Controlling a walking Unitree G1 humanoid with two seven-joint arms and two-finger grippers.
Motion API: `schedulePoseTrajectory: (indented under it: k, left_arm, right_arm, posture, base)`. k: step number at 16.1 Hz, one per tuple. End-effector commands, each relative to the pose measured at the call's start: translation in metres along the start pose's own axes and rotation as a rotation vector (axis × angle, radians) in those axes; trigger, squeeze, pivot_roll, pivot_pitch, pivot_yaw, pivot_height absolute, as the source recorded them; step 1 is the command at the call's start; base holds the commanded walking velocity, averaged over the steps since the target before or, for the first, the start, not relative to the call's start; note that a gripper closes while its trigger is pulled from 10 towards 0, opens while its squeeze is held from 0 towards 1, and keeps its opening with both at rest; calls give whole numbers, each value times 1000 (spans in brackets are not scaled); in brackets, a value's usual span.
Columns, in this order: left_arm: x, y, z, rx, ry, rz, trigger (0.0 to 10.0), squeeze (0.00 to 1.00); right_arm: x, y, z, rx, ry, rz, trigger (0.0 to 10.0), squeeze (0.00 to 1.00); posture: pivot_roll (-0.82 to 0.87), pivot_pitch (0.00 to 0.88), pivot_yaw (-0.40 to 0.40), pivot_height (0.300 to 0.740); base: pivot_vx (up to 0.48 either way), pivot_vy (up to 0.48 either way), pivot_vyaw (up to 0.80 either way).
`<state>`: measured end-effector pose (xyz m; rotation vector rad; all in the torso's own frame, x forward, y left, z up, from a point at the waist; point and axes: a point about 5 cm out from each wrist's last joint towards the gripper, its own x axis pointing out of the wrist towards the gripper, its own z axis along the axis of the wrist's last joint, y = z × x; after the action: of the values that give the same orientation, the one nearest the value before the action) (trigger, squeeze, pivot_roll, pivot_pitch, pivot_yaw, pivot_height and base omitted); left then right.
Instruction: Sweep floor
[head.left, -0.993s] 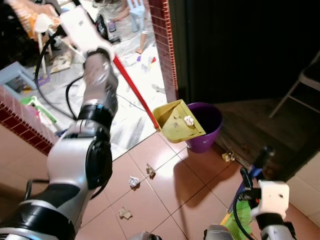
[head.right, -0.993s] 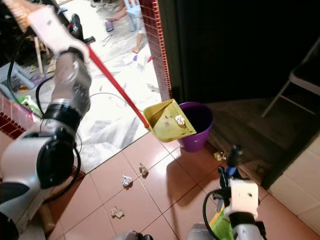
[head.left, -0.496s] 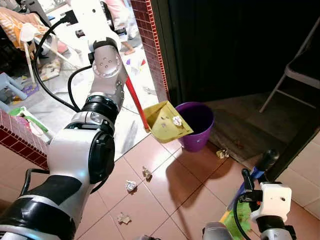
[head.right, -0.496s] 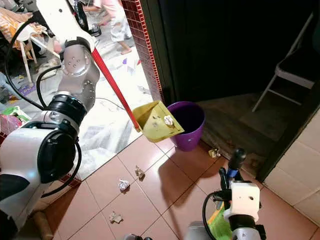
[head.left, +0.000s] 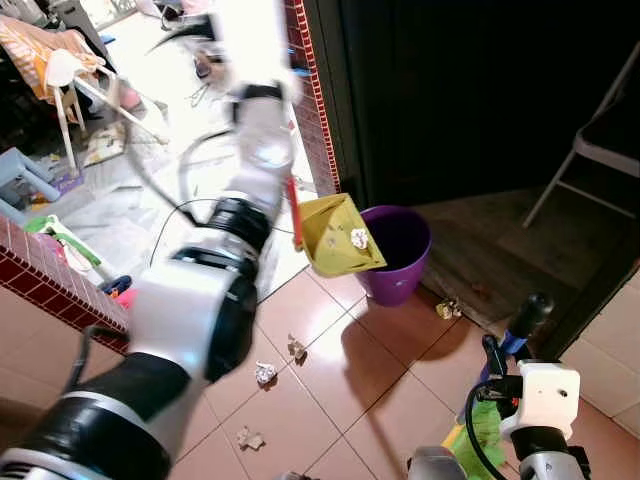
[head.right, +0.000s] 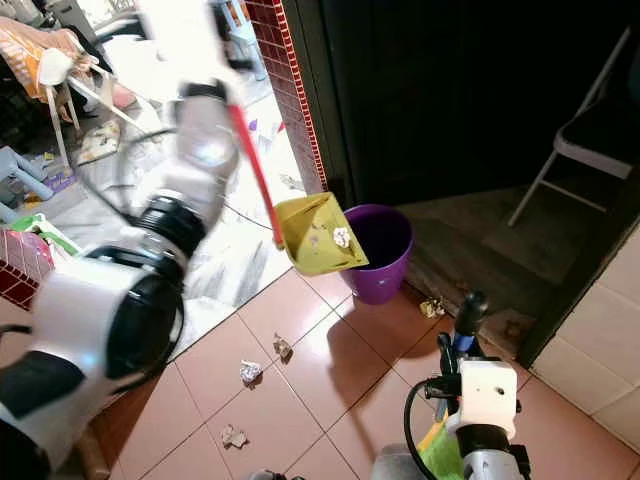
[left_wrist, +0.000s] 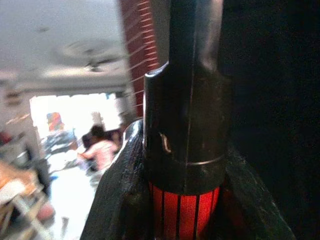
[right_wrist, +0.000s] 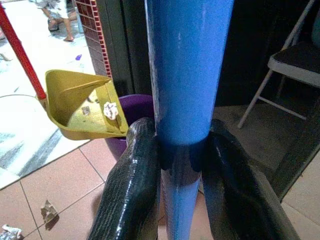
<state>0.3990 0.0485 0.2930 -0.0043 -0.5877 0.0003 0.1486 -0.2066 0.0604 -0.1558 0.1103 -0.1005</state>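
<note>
Nearest, well short of the bin (head.left: 400, 250), the right gripper (right_wrist: 175, 165) has its fingers clamped on the blue broom handle (right_wrist: 187, 70), which stands roughly upright. Paper scraps (head.left: 266, 372) lie on the tiles between the robot and the bin, one more (head.left: 447, 310) just beside it. The yellow dustpan (head.left: 338, 236) hangs tilted at the bin's rim, mouth toward it, a paper wad (head.left: 359, 237) inside. Its red handle (head.right: 252, 170) runs up and away to the left gripper (left_wrist: 185, 200), fingers closed on it. Probably light, stiff plastic; hold high on the handle.
</note>
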Motion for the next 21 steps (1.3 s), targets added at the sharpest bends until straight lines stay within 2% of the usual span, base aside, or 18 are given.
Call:
schedulePoseTrajectory:
  k: [1,4,6,9,11,12,13,14,16,17,20,21]
  left_arm:
    - [-2,-7,3,91,-57,-77,10000,0]
    - [-17,-34,1,151,-114,-206,10000,0]
    - [-21,-40,2,195,-157,-229,10000,0]
    - [-19,-34,-2,186,-113,-193,10000,0]
    - [-12,-18,-10,126,-4,-87,10000,0]
    - [-8,-5,-13,82,50,-21,10000,0]
    - [-7,-2,-14,68,63,-6,10000,0]
    - [6,29,-5,34,44,141,10000,0]
    - [14,47,7,46,-17,208,10000,0]
    - [23,66,21,55,-80,264,10000,0]
    - [32,96,39,86,-151,332,10000,0]
    - [31,104,40,119,-155,334,10000,0]
  right_arm:
    - [-3,9,-7,45,50,13,10000,0]
    - [-3,10,-7,43,47,11,10000,0]
    - [-3,10,-6,41,45,9,10000,0]
    - [-1,10,-6,40,41,10,10000,0]
    - [2,11,-6,40,39,11,10000,0]
    - [4,11,-7,40,37,14,10000,0]
    - [5,11,-7,40,37,14,10000,0]
    - [12,12,-5,37,25,26,10000,0]
    - [19,13,-5,34,18,48,10000,0]
    - [24,15,-4,30,12,63,10000,0]
    - [36,15,-5,15,4,89,10000,0]
    - [41,15,-6,9,2,100,10000,0]
  posture:
    - [-400,0,272,740]
    - [-407,0,274,740]
    - [-407,0,274,740]
    - [-401,0,276,740]
    - [-398,0,274,740]
    - [-396,0,271,740]
    - [-394,0,269,740]
    - [-381,0,252,740]
    - [-362,0,231,740]
    - [-354,0,221,740]
    - [-318,0,194,740]
    - [-297,0,183,740]
  base:
    - [0,0,0]
    - [0,0,0]
    - [0,0,0]
    - [0,0,0]
    - [0,0,0]
    - [0,0,0]
    - [0,0,0]
    - [0,0,0]
    - [0,0,0]
    - [0,0,0]
    - [0,0,0]
    - [0,0,0]
